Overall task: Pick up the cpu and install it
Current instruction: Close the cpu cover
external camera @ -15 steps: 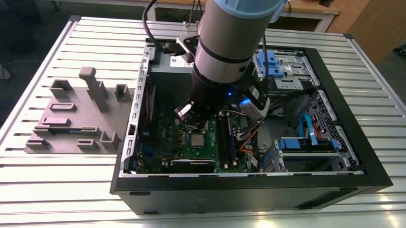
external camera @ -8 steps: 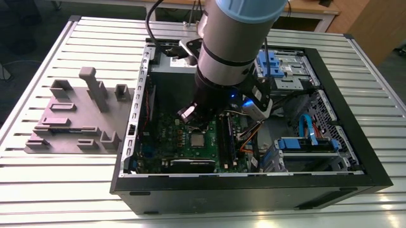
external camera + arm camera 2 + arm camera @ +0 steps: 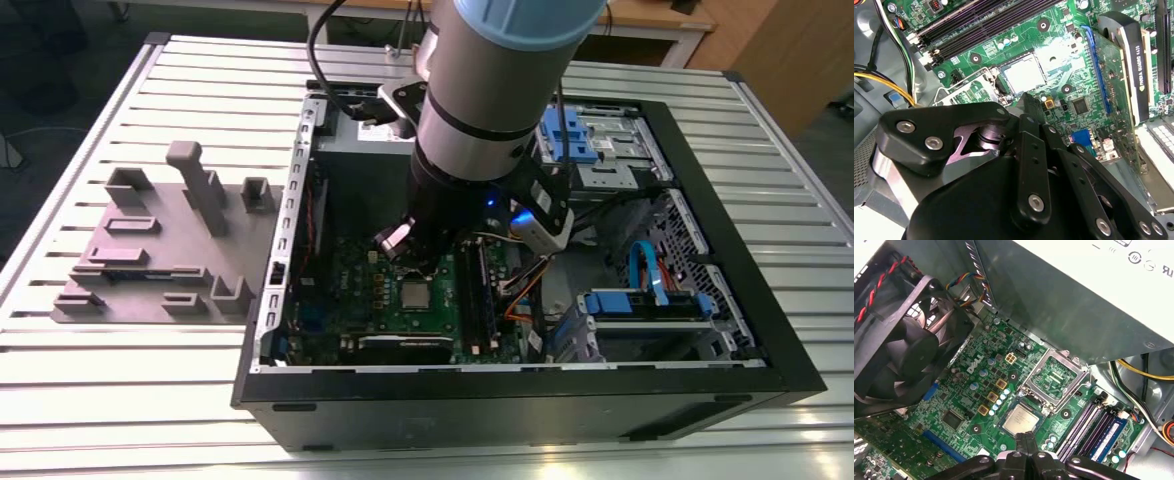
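Observation:
The cpu [image 3: 1020, 420], a small square chip with a silver top, lies flat in its socket on the green motherboard [image 3: 969, 390]; it also shows in the second wrist view [image 3: 1024, 72] and the exterior view [image 3: 416, 294]. The socket's silver frame [image 3: 1054, 375] is swung open beside it. My gripper [image 3: 1026, 440] hangs close above the cpu's edge, its black fingers pressed together with nothing between them. In the exterior view the gripper [image 3: 416, 266] is inside the open computer case, just over the chip. Whether the fingertips touch the cpu I cannot tell.
A black fan [image 3: 899, 350] and the grey power supply box [image 3: 1079, 300] flank the socket. Memory slots [image 3: 1094, 425] and yellow cables [image 3: 1144, 372] lie on the other side. Blue drive cages [image 3: 574, 135] fill the case's far side. A grey fixture [image 3: 160, 240] sits on the slatted table.

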